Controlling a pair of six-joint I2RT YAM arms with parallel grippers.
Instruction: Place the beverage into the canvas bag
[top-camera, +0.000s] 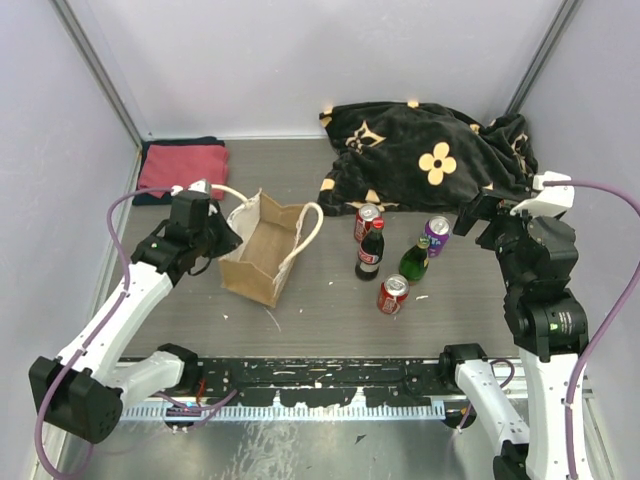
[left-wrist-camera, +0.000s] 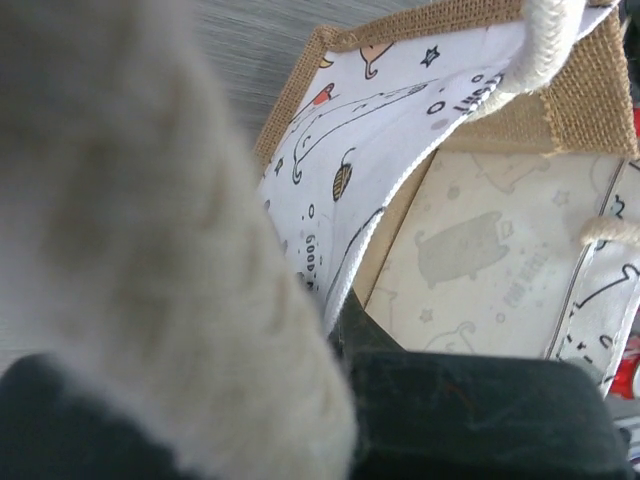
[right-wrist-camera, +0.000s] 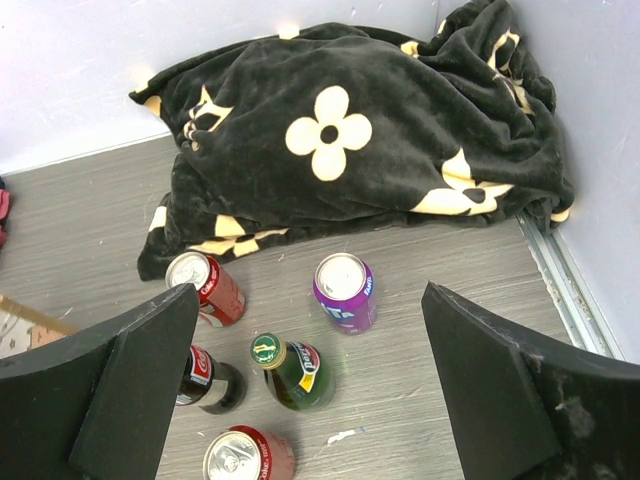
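Observation:
The tan canvas bag (top-camera: 262, 252) with cream handles stands open at centre-left. My left gripper (top-camera: 222, 240) is at its left rim; in the left wrist view its dark fingers (left-wrist-camera: 480, 420) pinch the white printed lining (left-wrist-camera: 340, 200), with a blurred handle (left-wrist-camera: 150, 250) close to the lens. The beverages stand right of the bag: a Coke can (top-camera: 367, 222), a Coke bottle (top-camera: 370, 252), a green bottle (top-camera: 415, 260), a purple Fanta can (top-camera: 436, 235) and a red can (top-camera: 392, 294). My right gripper (top-camera: 478, 215) is open and empty above them, with the green bottle (right-wrist-camera: 290, 368) and Fanta can (right-wrist-camera: 345, 290) between its fingers (right-wrist-camera: 110, 400).
A black blanket with yellow flowers (top-camera: 425, 155) lies at the back right, just behind the cans. A folded red towel (top-camera: 182, 168) lies at the back left. Walls close in both sides and the back.

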